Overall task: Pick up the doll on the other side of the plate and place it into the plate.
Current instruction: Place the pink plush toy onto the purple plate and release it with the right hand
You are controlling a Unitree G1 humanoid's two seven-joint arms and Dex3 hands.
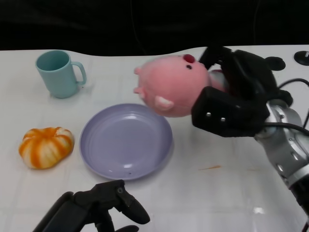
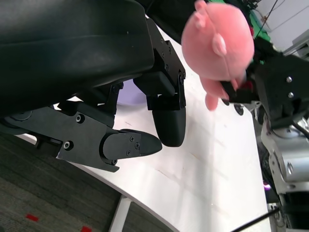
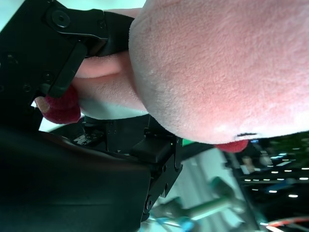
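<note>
The right hand (image 1: 231,104) grips the pink doll (image 1: 171,84), held in the air over the far right rim of the purple plate (image 1: 125,142), whose basin holds nothing. The left hand (image 1: 94,208) hangs closed above the tabletop's (image 1: 217,193) near edge. A teal mug (image 1: 58,73) and an orange pumpkin (image 1: 46,146) sit left of the plate.

My left robot hand (image 2: 145,116) hangs empty over the white worktop (image 2: 203,164), fingers closed; beyond it I see my right robot hand (image 2: 270,92) gripping the pink doll (image 2: 219,41) aloft.
</note>
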